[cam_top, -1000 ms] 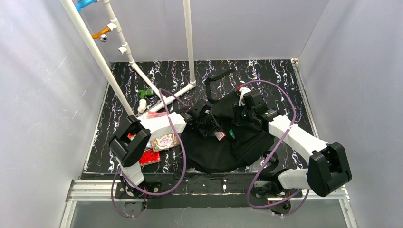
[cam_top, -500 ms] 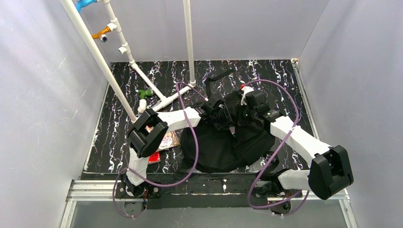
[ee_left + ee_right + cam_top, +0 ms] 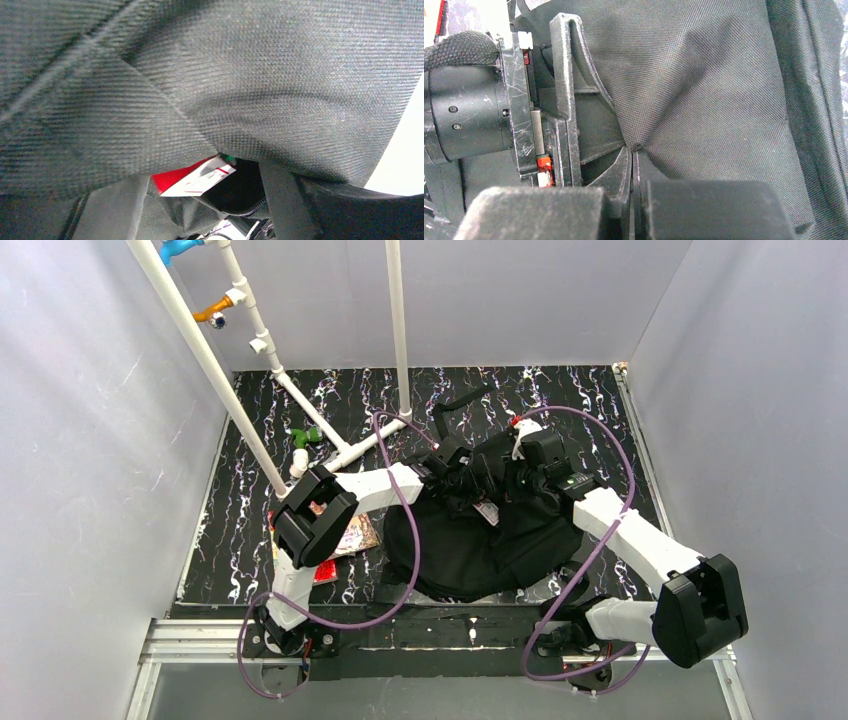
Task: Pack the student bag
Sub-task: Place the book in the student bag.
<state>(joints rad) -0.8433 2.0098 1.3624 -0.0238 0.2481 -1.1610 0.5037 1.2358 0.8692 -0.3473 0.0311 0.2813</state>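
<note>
The student bag (image 3: 480, 545), a large black fabric backpack, lies in the middle of the table. My right gripper (image 3: 517, 478) is shut on a fold of its fabric (image 3: 634, 147) at the far edge and holds the mouth lifted. My left gripper (image 3: 466, 480) reaches into that mouth from the left. In the left wrist view the bag's fabric (image 3: 250, 85) hangs close overhead. Its two blurred fingers (image 3: 115, 210) stand apart on either side of a red and white booklet (image 3: 192, 177). The booklet rests inside the zipper edge (image 3: 240, 211).
White pipes (image 3: 330, 430) stand at the back left with a green fitting (image 3: 305, 437) at their foot. Two more booklets (image 3: 352, 537) lie on the table left of the bag, under my left arm. The bag's straps (image 3: 455, 405) trail toward the back.
My left arm has swung right and pushed its gripper deeper into the bag's mouth, carrying the red and white booklet along. Its jaws have spread. The right gripper has kept its hold.
</note>
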